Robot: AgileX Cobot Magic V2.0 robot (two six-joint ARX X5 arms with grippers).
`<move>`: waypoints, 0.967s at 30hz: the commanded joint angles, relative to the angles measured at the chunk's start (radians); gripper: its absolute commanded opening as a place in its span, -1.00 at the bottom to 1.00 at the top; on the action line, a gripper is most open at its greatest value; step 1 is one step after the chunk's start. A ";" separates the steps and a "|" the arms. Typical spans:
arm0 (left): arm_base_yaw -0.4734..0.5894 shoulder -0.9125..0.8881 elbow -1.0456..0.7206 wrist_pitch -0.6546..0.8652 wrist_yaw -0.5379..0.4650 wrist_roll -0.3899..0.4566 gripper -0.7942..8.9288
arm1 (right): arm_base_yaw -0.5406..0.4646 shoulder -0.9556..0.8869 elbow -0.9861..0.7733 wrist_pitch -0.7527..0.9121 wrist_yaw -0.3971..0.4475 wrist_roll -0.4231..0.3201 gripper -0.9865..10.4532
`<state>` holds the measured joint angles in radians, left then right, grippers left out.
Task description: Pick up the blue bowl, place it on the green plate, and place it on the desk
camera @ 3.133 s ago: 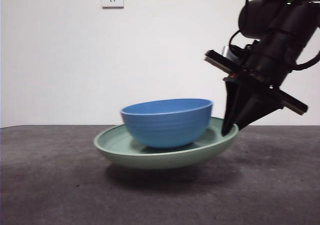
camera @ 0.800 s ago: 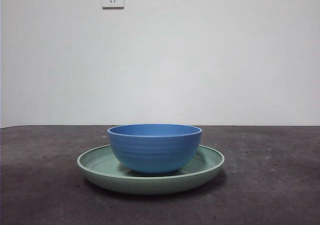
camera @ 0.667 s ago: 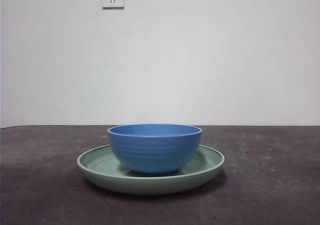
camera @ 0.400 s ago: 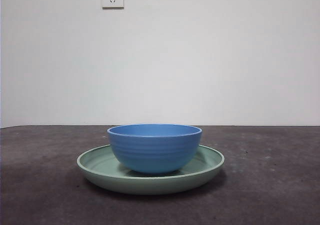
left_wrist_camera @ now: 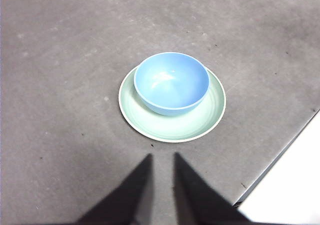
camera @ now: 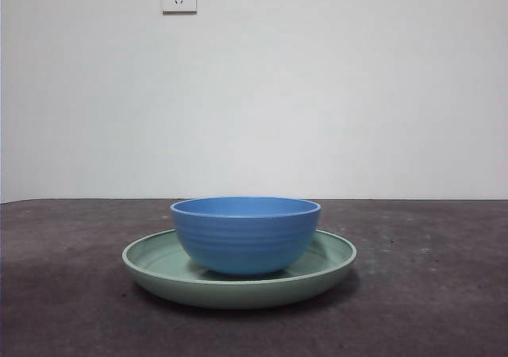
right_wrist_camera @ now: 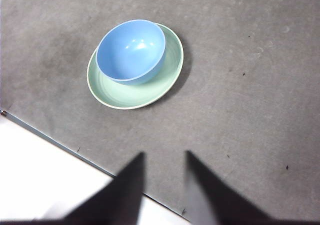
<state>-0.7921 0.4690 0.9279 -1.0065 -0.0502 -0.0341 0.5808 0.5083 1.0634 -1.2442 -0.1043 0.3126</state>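
Centrally, blue bowl (camera: 246, 235) on green plate (camera: 159, 266)

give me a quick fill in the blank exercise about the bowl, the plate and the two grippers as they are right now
1. The blue bowl sits inside the ____.
2. The green plate rests flat on the ____.
3. The left gripper and the right gripper both hang apart from the dishes, holding ____.
4. The inside of the bowl is ____.

Missing words: green plate; desk; nothing; empty
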 commanded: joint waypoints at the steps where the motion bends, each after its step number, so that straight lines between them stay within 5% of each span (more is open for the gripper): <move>1: -0.006 0.000 0.015 0.008 -0.002 -0.038 -0.82 | 0.006 0.005 0.016 0.013 0.000 -0.008 -0.76; 18: 0.013 -0.008 0.011 0.007 -0.002 -0.038 -0.82 | 0.006 0.005 0.016 0.013 0.001 -0.009 -0.76; 24: 0.225 -0.034 -0.068 0.075 -0.002 -0.038 -0.82 | 0.006 0.005 0.016 0.013 0.001 -0.009 -0.76; 29: 0.465 -0.158 -0.295 0.333 -0.002 -0.034 -0.82 | 0.006 0.005 0.016 0.013 0.001 -0.009 -0.76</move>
<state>-0.3569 0.3302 0.6643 -0.7364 -0.0502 -0.0689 0.5808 0.5083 1.0634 -1.2415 -0.1043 0.3111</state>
